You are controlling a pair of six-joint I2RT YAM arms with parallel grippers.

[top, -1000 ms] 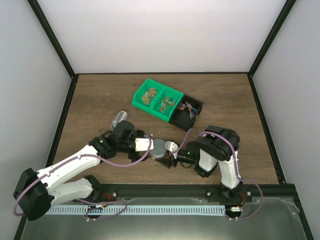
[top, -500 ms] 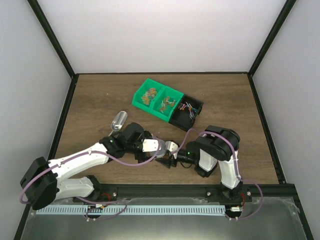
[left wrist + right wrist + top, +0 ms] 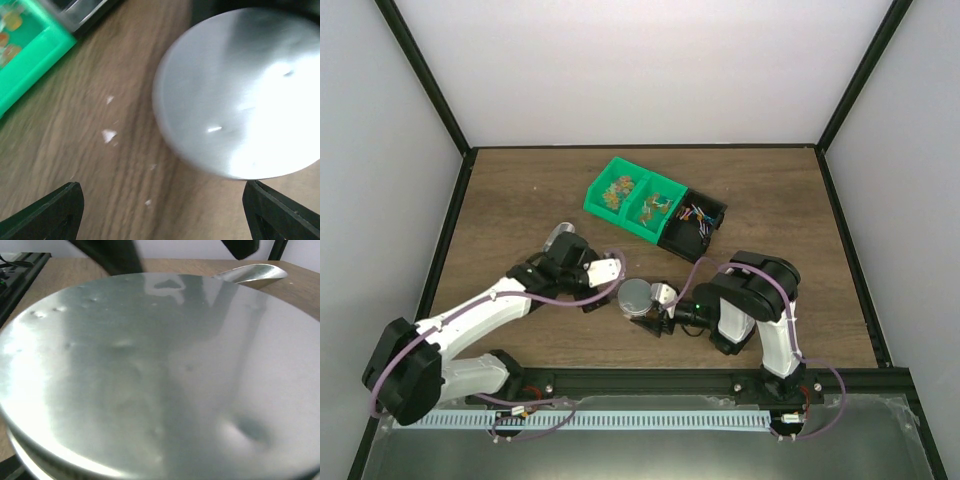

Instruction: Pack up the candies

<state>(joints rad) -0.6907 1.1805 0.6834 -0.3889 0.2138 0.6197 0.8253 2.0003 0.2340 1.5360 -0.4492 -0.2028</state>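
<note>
The candies lie in a green two-part bin (image 3: 635,198) and a black bin (image 3: 693,220) at the back: yellowish ones (image 3: 618,190) in green, mixed colours (image 3: 696,213) in black. A cup topped by a round silver lid (image 3: 636,297) sits at my right gripper (image 3: 653,312), whose fingers flank it. The lid fills the right wrist view (image 3: 160,375) and hides the jaws. My left gripper (image 3: 616,276) is open and empty just left of the lid (image 3: 240,95), with both fingertips wide apart (image 3: 162,210).
A silver scoop (image 3: 558,238) lies on the table behind the left arm; it also shows in the right wrist view (image 3: 252,273). The green bin's corner (image 3: 25,55) is at the left wrist view's upper left. Small white crumbs (image 3: 107,134) dot the wood.
My left gripper reached over the silver lid half a second ago and has now drawn back to the left, open. The right arm and the lidded cup stay in place.
</note>
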